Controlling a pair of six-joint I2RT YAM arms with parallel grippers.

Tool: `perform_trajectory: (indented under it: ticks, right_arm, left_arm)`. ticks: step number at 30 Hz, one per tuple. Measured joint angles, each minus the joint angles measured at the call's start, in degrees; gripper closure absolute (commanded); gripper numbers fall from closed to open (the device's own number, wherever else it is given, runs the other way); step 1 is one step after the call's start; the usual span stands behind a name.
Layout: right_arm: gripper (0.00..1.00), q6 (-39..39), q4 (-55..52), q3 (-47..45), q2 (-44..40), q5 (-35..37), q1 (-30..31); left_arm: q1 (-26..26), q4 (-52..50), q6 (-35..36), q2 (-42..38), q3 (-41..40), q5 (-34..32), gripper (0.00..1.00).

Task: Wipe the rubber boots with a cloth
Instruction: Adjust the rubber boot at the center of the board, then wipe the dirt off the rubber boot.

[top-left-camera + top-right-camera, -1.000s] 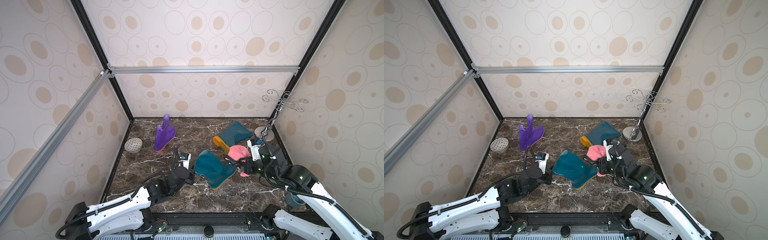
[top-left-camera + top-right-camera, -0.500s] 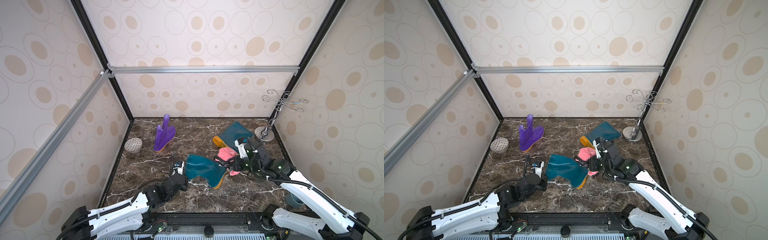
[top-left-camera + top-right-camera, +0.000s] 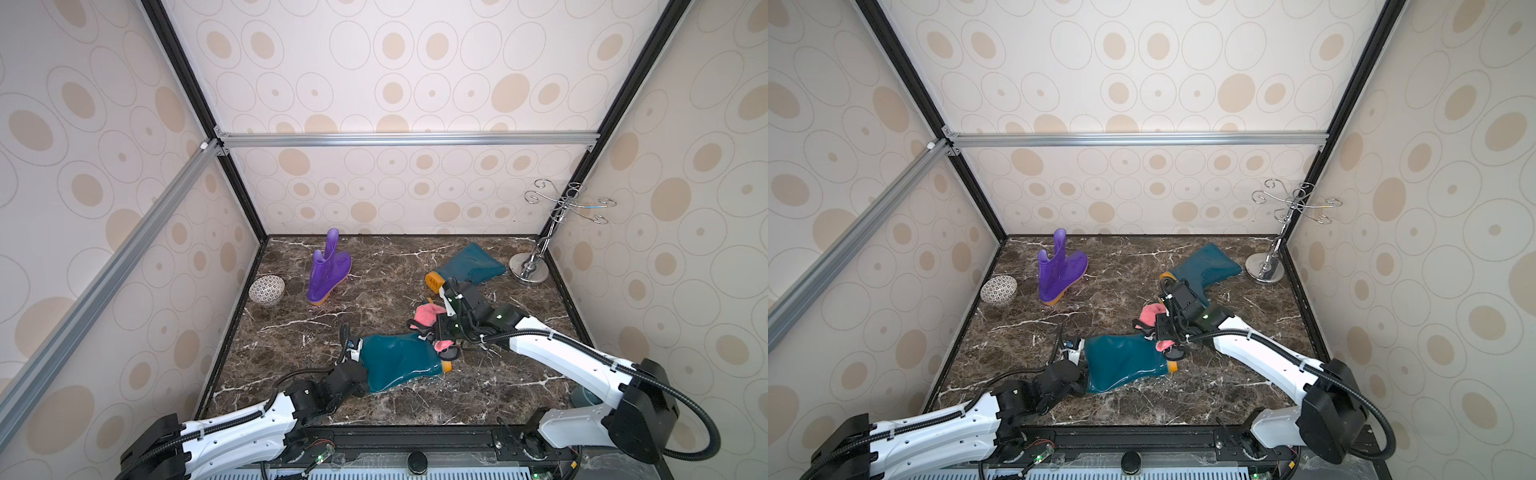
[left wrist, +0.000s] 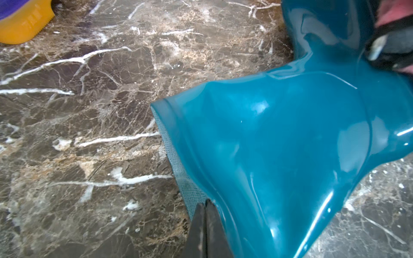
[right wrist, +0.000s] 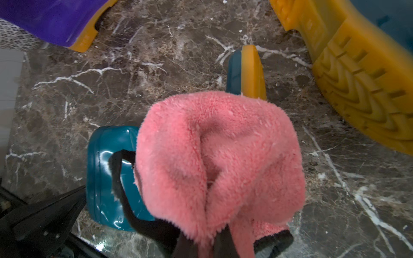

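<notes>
A teal rubber boot lies on its side near the front of the marble floor. My left gripper is shut on the rim of its shaft. My right gripper is shut on the bunched pink cloth, which hangs over the foot end of this boot. A second teal boot lies at the back right with its yellow sole facing the cloth. The purple boot stands at the back left.
A patterned bowl sits by the left wall beside the purple boot. A chrome hook stand occupies the back right corner. Walls close in three sides of the floor.
The near teal boot has been drawn left and toward the front by my left gripper. My right gripper has carried the cloth left, over the boot's foot.
</notes>
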Motion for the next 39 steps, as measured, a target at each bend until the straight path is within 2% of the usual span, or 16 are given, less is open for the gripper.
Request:
perform_trajectory:
  ticks: [8,14,17,19,22,26,30,34,39]
  right_arm:
    - [1.0,3.61,2.03,6.1,13.33,6.08,0.94]
    - [1.0,3.21,7.93,10.54,21.46,6.43,-4.17]
    - [1.0,2.36,9.81,12.68,24.72,6.58,-4.96]
    - [1.0,2.03,11.58,11.8,24.76,5.88,-4.96]
    - [1.0,2.01,14.56,9.42,23.91,4.66,-4.9]
    - [1.0,1.97,15.21,8.11,21.9,4.0,-4.68]
    - [1.0,2.45,14.25,5.92,18.23,3.74,-4.04]
    - [1.0,3.17,14.14,2.08,14.43,2.62,-3.91]
    - [1.0,3.17,13.88,1.55,13.64,1.68,-3.93]
  left_arm:
    - [0.0,3.3,-0.39,-0.37,-1.11,1.07,1.0]
    - [0.0,5.05,-1.84,-1.57,-3.56,2.78,1.0]
    - [0.0,5.27,-2.03,-3.26,-3.93,3.72,0.55]
    - [0.0,6.45,-2.16,-4.66,-4.42,4.92,0.34]
    - [0.0,7.56,-2.4,-6.38,-5.09,6.19,0.24]
    - [0.09,8.98,-2.36,-5.84,-5.05,7.1,0.21]
    - [1.33,9.53,-2.23,1.2,-2.97,6.97,0.24]
    - [3.98,10.19,-1.36,8.76,-0.76,7.1,0.2]
    - [9.4,13.73,1.18,11.06,-0.63,8.96,0.21]
